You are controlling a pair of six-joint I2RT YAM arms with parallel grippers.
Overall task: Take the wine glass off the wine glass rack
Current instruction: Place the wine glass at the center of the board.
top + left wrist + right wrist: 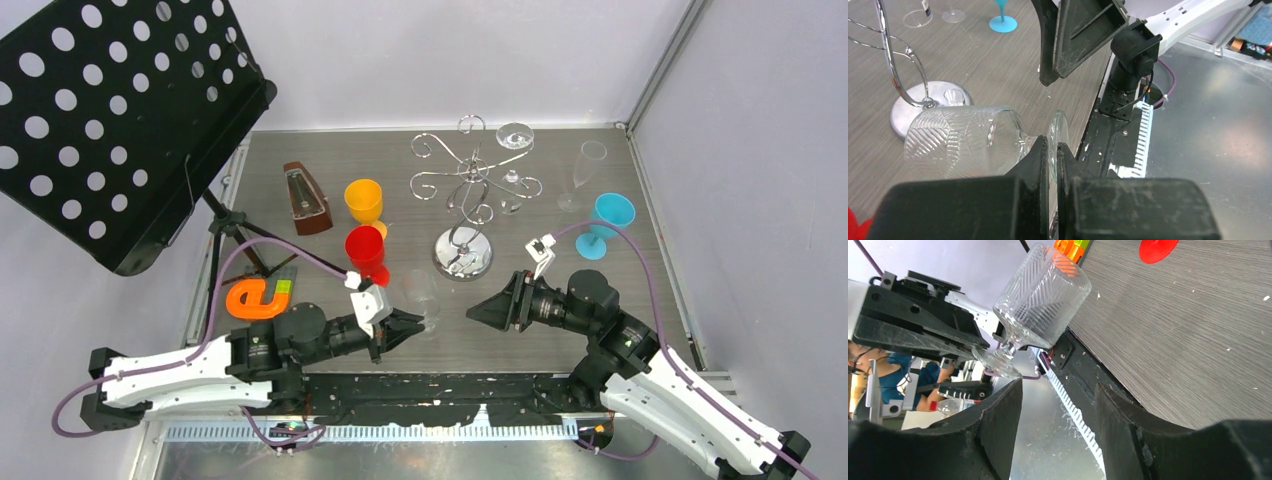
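Note:
A clear ribbed wine glass (422, 291) lies sideways in the air, its bowl (963, 142) pointing toward the wine glass rack (466, 188). My left gripper (1052, 150) is shut on the thin round foot (1057, 131) of the glass. The chrome rack stands on its round mirrored base (904, 111), apart from the held glass (1040, 297). My right gripper (1058, 395) is open and empty. It faces the left gripper (424, 323) just right of the glass. Another clear glass (515, 137) hangs on the rack's right side.
A yellow cup (364, 200) and a red cup (366, 250) stand left of the rack. A blue cup (610, 215) and a tall flute (590, 170) stand to its right. A metronome (306, 198), a music stand (110, 120) and an orange letter (258, 298) sit at the left.

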